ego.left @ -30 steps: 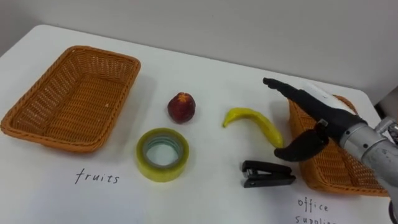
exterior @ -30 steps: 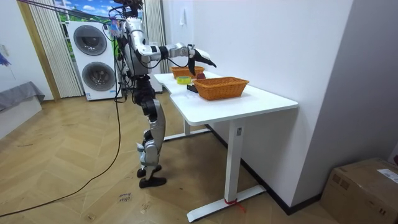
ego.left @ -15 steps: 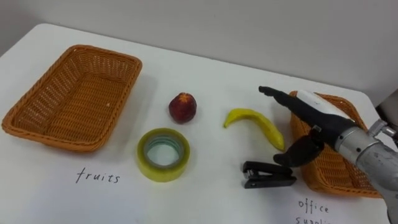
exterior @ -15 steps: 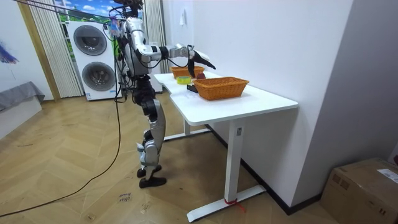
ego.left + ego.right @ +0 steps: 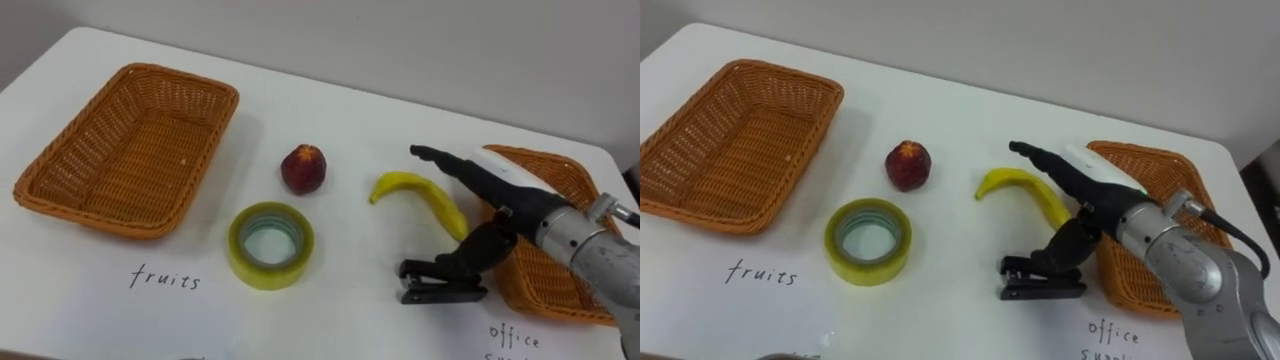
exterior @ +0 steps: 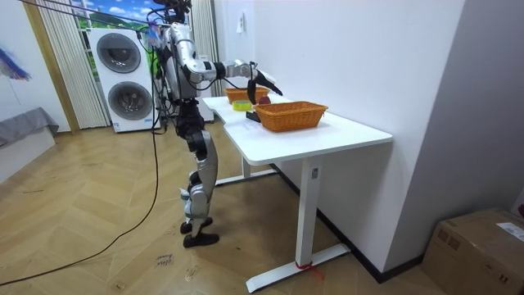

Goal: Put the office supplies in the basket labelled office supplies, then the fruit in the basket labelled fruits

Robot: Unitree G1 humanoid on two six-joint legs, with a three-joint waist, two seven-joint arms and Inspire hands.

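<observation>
Parquet-floored room with stacked washing machines (image 6: 119, 78) at the back. Standing at the room view's left end of a white table (image 6: 344, 131), with one arm held level over the tabletop and the right hand (image 6: 262, 78) poised above it. Nearer the camera, the office-supplies basket (image 6: 291, 115). At the far end, the fruit basket (image 6: 240, 94). From the left eye, the fruit basket sits at far left. Between the two baskets, a red fruit (image 5: 303, 168), a banana (image 5: 420, 190) and a yellow tape roll (image 5: 270, 275), each apart from the others on the tabletop and outside both baskets. Just beside the office-supplies basket, a black stapler (image 5: 440, 288) flat on the table. Hand spread wide and gripping nothing, with fingers (image 5: 450, 162) straight and reaching out above the banana. Thumb (image 5: 480, 248) angled down to the stapler's rear end, whether touching or just over it impossible to tell. From the right eye, the same layout, with the thumb tip right at the back of the stapler and the palm in front of the office-supplies basket's near rim.
</observation>
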